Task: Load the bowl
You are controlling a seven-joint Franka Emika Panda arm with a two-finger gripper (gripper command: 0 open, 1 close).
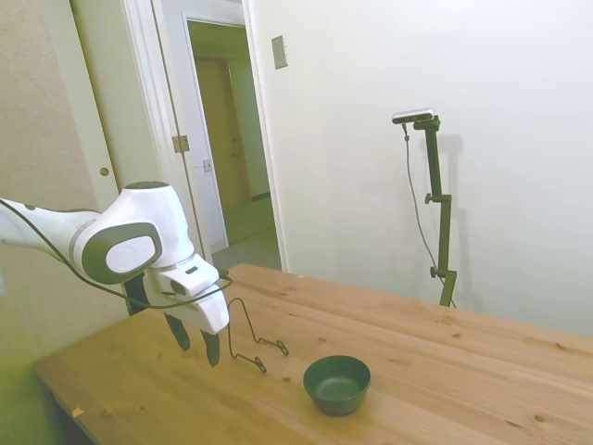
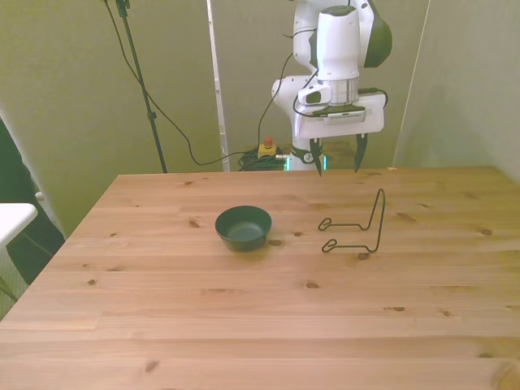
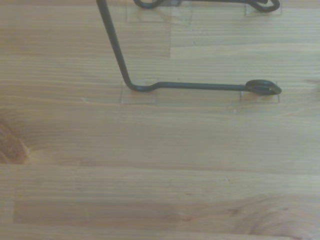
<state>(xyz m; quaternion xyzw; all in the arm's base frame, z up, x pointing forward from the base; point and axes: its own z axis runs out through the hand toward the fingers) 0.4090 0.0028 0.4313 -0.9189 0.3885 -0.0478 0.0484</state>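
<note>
1. The white arm (image 1: 111, 243) reaches in over the counter (image 2: 244, 309) from its far edge, with the wrist bent so the claw (image 2: 336, 161) points straight down.
2. In the side view the claw (image 1: 195, 345) hangs above the wood, close to the surface but not resting on it.
3. The claw is released: its two dark fingers (image 2: 360, 154) stand well apart, and nothing is between them.
4. It touches nothing; the wire stand (image 2: 357, 227) sits just beyond it, toward the counter's middle.
5. The stand is thin black wire, with an upright loop and two feet lying flat on the wood.
6. The wrist view shows one foot of the stand (image 3: 200, 86) close up, the upright rod rising from it, and bare wood grain around it.
7. The bowl (image 2: 243, 227) is dark green and round, upright on the counter, and looks empty.
8. In the front view it stands to the left of the stand, apart from it, and well clear of the claw.
9. In the side view the bowl (image 1: 336, 383) sits well in from the counter's edges, with the stand (image 1: 248, 336) between it and the claw.
</note>
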